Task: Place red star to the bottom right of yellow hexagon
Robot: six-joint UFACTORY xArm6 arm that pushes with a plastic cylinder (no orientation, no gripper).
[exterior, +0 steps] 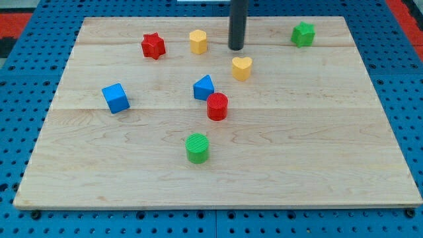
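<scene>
Red star (153,45): flat on board, no long axis; heading unclear.
Yellow hexagon (198,41): just right of star.
My tip (236,48): bare rod, holding nothing, right of hexagon, above yellow heart (242,68).

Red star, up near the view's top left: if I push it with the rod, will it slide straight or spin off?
The red star sits flat and squat, so tipping looks unlikely. Its pointed outline probably makes it rotate under an off-centre push. My tip stands to its right, beyond the yellow hexagon.

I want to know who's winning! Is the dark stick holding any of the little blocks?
No, nothing is held. My tip touches no block; it stands between the yellow hexagon block and the yellow heart block.
</scene>
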